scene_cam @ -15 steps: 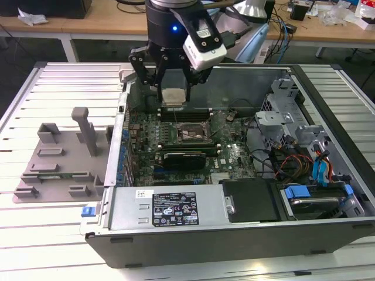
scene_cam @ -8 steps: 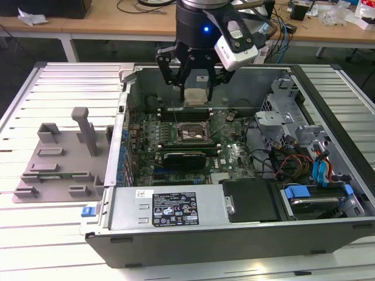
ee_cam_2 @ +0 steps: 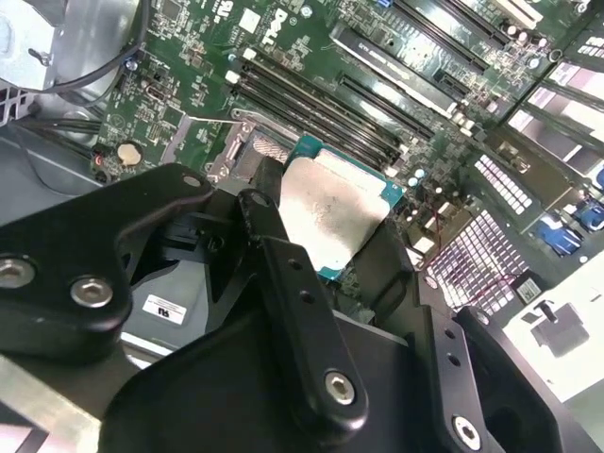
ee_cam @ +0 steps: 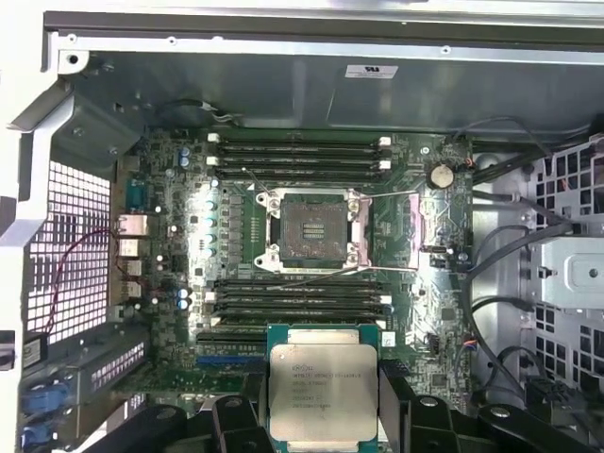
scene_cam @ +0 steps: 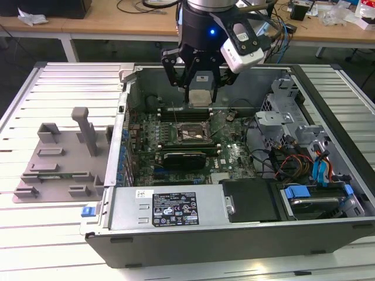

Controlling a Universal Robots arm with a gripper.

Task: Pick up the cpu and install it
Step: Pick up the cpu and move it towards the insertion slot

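Observation:
The cpu (scene_cam: 200,97) is a small square chip with a silver-grey metal top and a green rim. My gripper (scene_cam: 200,92) is shut on it and holds it in the air above the open computer case. In both wrist views the cpu (ee_cam: 323,377) (ee_cam_2: 332,209) sits flat between my black fingers (ee_cam: 404,415) (ee_cam_2: 276,247). The motherboard's socket (ee_cam: 310,229) lies open with its metal frame lifted and its dark centre bare. In the exterior view the socket (scene_cam: 192,133) is below the chip and a little nearer the camera.
Memory slots (ee_cam: 297,156) flank the socket on two sides. A black ribbed block (scene_cam: 185,157) lies just in front of it. Loose cables (scene_cam: 281,161) and a drive cage (scene_cam: 293,117) fill the case's right side. A grey plastic tray (scene_cam: 58,158) rests on the slatted table to the left.

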